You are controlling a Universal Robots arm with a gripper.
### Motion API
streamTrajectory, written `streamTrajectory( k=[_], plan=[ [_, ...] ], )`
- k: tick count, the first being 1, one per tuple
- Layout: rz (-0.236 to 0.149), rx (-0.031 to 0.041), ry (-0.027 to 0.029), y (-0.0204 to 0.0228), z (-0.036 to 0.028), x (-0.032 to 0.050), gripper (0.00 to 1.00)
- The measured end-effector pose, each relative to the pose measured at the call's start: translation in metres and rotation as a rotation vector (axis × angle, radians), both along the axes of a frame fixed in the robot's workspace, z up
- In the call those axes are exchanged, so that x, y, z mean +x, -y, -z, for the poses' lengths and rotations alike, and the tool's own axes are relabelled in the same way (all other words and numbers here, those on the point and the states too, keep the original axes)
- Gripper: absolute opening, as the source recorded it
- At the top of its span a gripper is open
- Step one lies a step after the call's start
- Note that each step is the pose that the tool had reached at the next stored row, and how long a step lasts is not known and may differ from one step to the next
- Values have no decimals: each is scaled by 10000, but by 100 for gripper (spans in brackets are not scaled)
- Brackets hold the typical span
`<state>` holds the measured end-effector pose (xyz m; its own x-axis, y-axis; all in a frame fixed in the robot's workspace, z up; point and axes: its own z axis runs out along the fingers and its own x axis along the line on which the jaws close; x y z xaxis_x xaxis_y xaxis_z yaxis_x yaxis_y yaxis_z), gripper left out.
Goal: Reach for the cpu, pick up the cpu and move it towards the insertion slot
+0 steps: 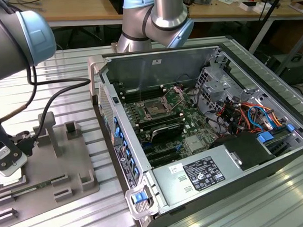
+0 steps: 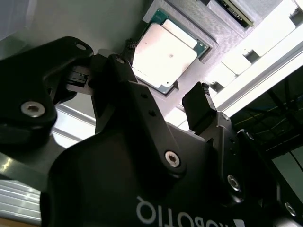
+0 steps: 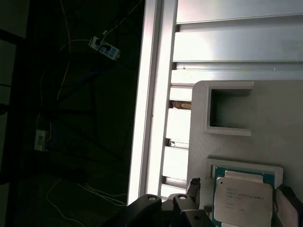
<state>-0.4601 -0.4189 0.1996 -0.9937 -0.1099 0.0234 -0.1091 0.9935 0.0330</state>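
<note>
white lettering, upside down and cut off, on the gripper (image 2: 158, 75) body; faint print on the cpu (image 3: 242, 203) plate, too small to read; a white printed label (image 1: 203, 174) on the power supply (image 1: 166, 185), also too small.

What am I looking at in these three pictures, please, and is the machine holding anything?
It is one robot arm with a two-fingered gripper. The exterior view comes from a camera off the arm; both wrist views come from cameras riding near the gripper. On the metal table stand a grey tray and an open computer case, with the insertion slot on its green board. The cpu lies in a tray recess. The gripper is open, one finger on either side of the cpu, which is not yet lifted.
</note>
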Motion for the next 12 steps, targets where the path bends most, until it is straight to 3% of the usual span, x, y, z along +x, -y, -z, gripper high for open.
streamTrajectory(
  k=[12],
  plan=[
    [3,-23,0,1,21,2,68]
  ],
)
